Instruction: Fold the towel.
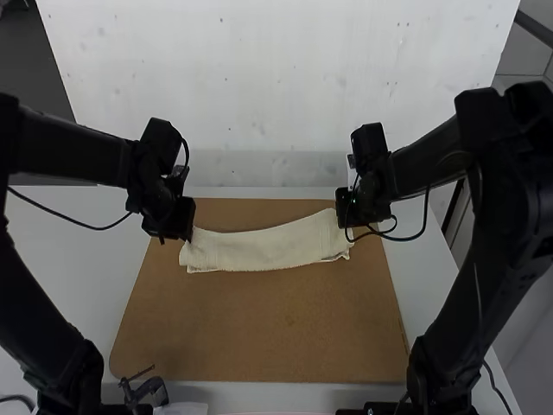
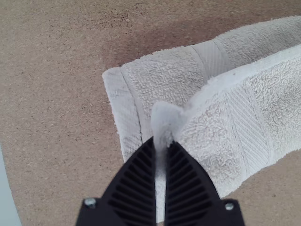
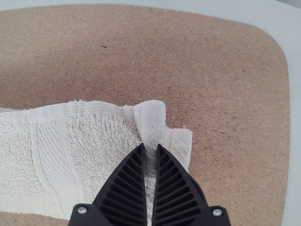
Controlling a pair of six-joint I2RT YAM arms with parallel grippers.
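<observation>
The cream towel lies as a long folded strip [image 1: 268,246] across the upper part of the board. At its left end is my left gripper [image 1: 180,235], and at its right end my right gripper [image 1: 347,226]. In the left wrist view, my left gripper [image 2: 161,143] is shut on a pinched corner of the upper layer of the towel [image 2: 249,127], with a lower layer showing beside it. My right gripper [image 3: 150,148], in the right wrist view, is shut on a pinched corner of the towel [image 3: 94,146]; a bit of lower layer sticks out past it.
A brown board [image 1: 259,337] lies on the white table [image 1: 82,251] beneath the towel. A small dark metal piece [image 1: 147,389] sits at the board's near left corner. Cables hang from both arms.
</observation>
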